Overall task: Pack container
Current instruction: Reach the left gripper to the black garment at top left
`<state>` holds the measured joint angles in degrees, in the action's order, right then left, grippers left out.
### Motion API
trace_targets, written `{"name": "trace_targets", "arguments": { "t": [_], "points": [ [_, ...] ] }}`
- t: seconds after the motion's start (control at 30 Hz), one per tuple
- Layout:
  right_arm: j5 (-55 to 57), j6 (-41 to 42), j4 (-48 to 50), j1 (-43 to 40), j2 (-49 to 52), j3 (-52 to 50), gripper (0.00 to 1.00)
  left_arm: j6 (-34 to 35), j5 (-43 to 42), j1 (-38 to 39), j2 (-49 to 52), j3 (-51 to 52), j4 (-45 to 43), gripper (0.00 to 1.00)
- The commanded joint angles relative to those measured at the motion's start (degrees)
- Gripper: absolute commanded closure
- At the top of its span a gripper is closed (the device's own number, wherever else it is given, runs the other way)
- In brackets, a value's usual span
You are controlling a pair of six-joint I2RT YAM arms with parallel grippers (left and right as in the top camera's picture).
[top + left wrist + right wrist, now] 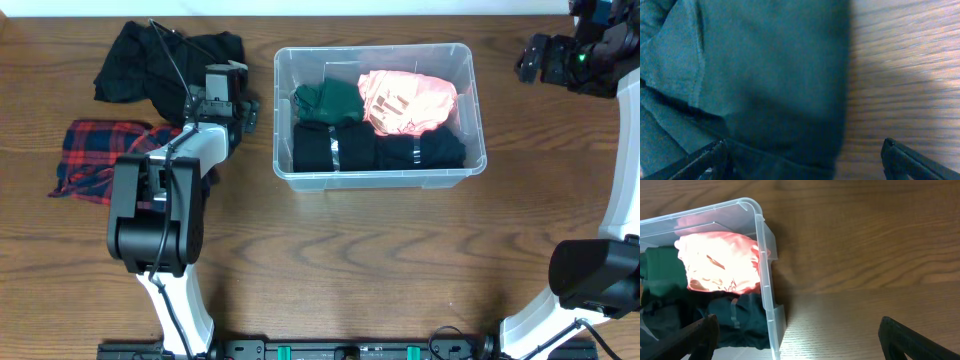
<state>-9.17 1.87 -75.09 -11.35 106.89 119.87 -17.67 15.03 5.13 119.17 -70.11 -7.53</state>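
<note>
The clear plastic container (470, 75) stands at the table's middle back. It holds a pink garment (407, 100), a green one (328, 98) and black folded ones (375, 150). Its corner shows in the right wrist view (760, 217). A black garment (150, 60) lies at the back left, and it covers the left part of the left wrist view (765, 75). My left gripper (228, 80) is open and hovers low over that garment's right edge (805, 160). My right gripper (528, 60) is open and empty, high beside the container's right end (797, 335).
A red plaid garment (95, 155) lies left of my left arm, partly under it. Bare wood shows in front of the container and to its right.
</note>
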Motion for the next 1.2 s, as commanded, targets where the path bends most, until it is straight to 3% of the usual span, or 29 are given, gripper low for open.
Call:
{"name": "trace_targets", "arguments": {
  "t": [0.0, 0.33, 0.4, 0.5, 0.7, 0.83, 1.17],
  "points": [
    [0.17, -1.09, 0.04, 0.02, 0.0, -0.04, 0.01, -0.52, 5.42, -1.51, 1.97, -1.27, -1.55, 0.02],
    [0.17, -1.09, 0.04, 0.02, 0.0, -0.04, 0.01, -0.52, 8.22, -6.08, 3.26, -1.31, -6.25, 0.01],
    [0.17, -1.09, 0.04, 0.02, 0.0, -0.04, 0.01, -0.52, 8.46, -6.25, 3.17, -1.31, -6.32, 0.18],
    [0.17, -1.09, 0.04, 0.02, 0.0, -0.04, 0.01, -0.24, 12.81, -5.51, 2.47, -1.31, -5.92, 0.64],
    [0.17, -1.09, 0.04, 0.02, 0.0, -0.04, 0.01, -0.26, 18.8, -3.41, -0.52, -1.4, -6.4, 0.88],
    [0.17, -1.09, 0.04, 0.02, 0.0, -0.02, 0.01, 0.72, 19.1, -3.28, -4.46, -1.4, -4.39, 0.94],
    [0.17, -1.09, 0.04, 0.02, 0.0, -0.04, 0.01, 4.09, 19.08, -3.28, -21.88, -1.4, 2.84, 0.94]
  ]
}}
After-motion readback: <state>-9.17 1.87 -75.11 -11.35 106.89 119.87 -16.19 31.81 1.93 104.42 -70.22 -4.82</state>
